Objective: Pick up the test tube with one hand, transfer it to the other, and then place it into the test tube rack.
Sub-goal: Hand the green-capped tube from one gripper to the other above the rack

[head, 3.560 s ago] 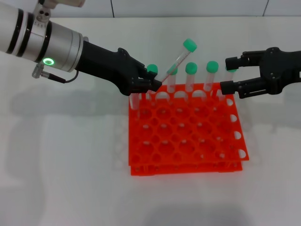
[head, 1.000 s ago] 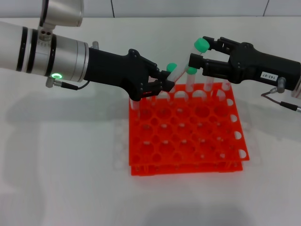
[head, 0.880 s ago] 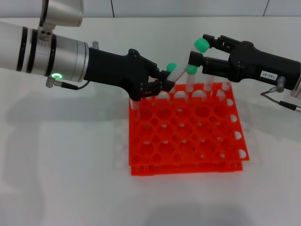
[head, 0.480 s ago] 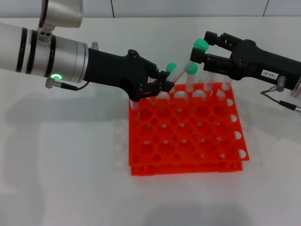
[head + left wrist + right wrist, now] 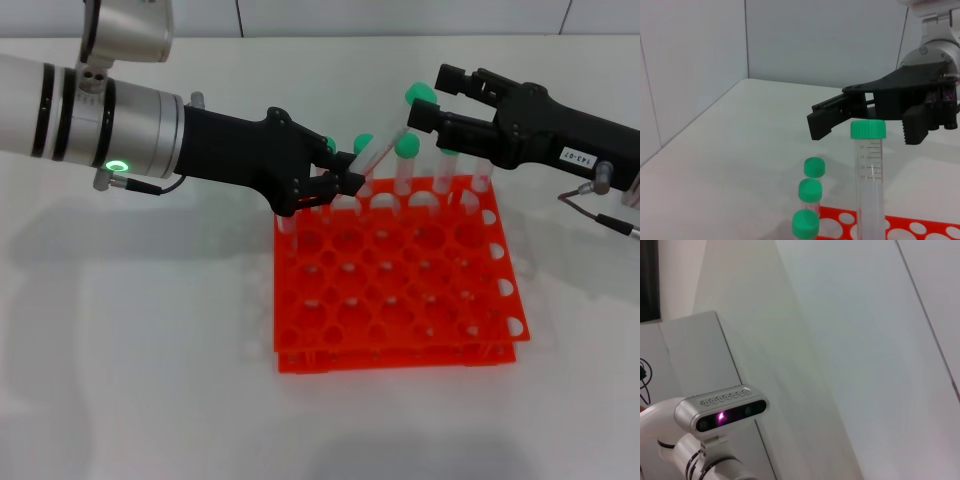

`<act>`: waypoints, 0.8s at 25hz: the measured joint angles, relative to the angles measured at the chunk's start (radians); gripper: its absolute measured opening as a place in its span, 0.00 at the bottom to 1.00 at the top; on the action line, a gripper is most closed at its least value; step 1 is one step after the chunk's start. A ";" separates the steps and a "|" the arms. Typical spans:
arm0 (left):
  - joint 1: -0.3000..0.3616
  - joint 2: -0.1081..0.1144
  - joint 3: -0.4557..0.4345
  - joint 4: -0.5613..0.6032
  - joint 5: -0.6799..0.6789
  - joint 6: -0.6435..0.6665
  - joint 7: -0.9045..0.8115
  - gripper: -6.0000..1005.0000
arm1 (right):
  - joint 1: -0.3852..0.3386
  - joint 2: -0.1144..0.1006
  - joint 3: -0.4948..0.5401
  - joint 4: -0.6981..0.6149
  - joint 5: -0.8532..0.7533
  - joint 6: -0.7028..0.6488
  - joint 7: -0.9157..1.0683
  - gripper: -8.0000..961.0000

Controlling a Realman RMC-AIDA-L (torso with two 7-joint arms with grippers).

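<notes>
Since a moment ago the right gripper (image 5: 427,96) has moved in, away from the table's far right edge, and its spread fingers now sit around the green cap of the test tube (image 5: 385,143) without closing on it. Largest on the white table (image 5: 130,350) is the left arm (image 5: 90,110), silver-white with black bands and a glowing green ring, reaching in from the far left edge. Next is the test tube rack (image 5: 395,290), bright orange-red, sitting near the table's middle, with several green-capped tubes (image 5: 403,165) standing in its far row. The left gripper (image 5: 335,183) hangs over the rack's far left corner, fingers pinched on the tube's lower end, holding it tilted with the cap leaning toward the right gripper. From the left wrist, the tube (image 5: 869,185) rises between the right gripper's parted fingers (image 5: 832,118)
</notes>
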 joint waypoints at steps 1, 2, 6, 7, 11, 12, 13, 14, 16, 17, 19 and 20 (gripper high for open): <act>0.000 0.000 0.000 0.000 0.000 0.000 0.000 0.17 | 0.000 0.000 0.000 0.000 0.000 0.000 0.000 0.85; 0.000 0.000 0.000 0.000 0.000 0.000 0.000 0.17 | 0.000 0.001 -0.001 0.000 0.000 0.000 -0.001 0.85; -0.001 0.000 0.001 0.000 0.000 0.000 0.000 0.17 | 0.000 0.002 -0.002 0.000 0.001 -0.001 -0.002 0.85; -0.002 0.000 0.002 0.000 0.000 0.000 0.000 0.17 | 0.001 0.003 -0.003 0.000 0.001 0.000 -0.003 0.85; -0.006 0.000 0.003 0.000 0.000 0.000 0.000 0.17 | 0.009 0.003 -0.013 0.008 0.001 0.005 -0.006 0.84; -0.007 0.000 0.003 0.000 0.000 -0.001 0.000 0.17 | 0.011 0.003 -0.014 0.012 0.001 0.004 -0.007 0.84; -0.008 0.000 0.004 0.000 0.001 -0.003 0.000 0.17 | 0.012 0.003 -0.014 0.013 0.001 0.003 -0.007 0.84; -0.008 0.000 0.005 0.000 0.002 -0.005 0.000 0.17 | 0.013 0.003 -0.014 0.013 0.001 0.001 -0.007 0.84; -0.008 0.000 0.006 0.000 0.004 -0.012 0.000 0.17 | 0.014 0.004 -0.014 0.013 0.001 0.000 -0.010 0.78; -0.008 -0.001 0.007 0.000 0.005 -0.014 0.000 0.17 | 0.014 0.004 -0.014 0.014 0.001 -0.001 -0.012 0.75; -0.008 -0.001 0.007 0.000 0.006 -0.015 0.000 0.17 | 0.015 0.005 -0.014 0.014 0.001 -0.001 -0.015 0.69; -0.008 -0.001 0.008 0.000 0.006 -0.015 0.000 0.17 | 0.015 0.005 -0.014 0.014 0.004 -0.001 -0.016 0.66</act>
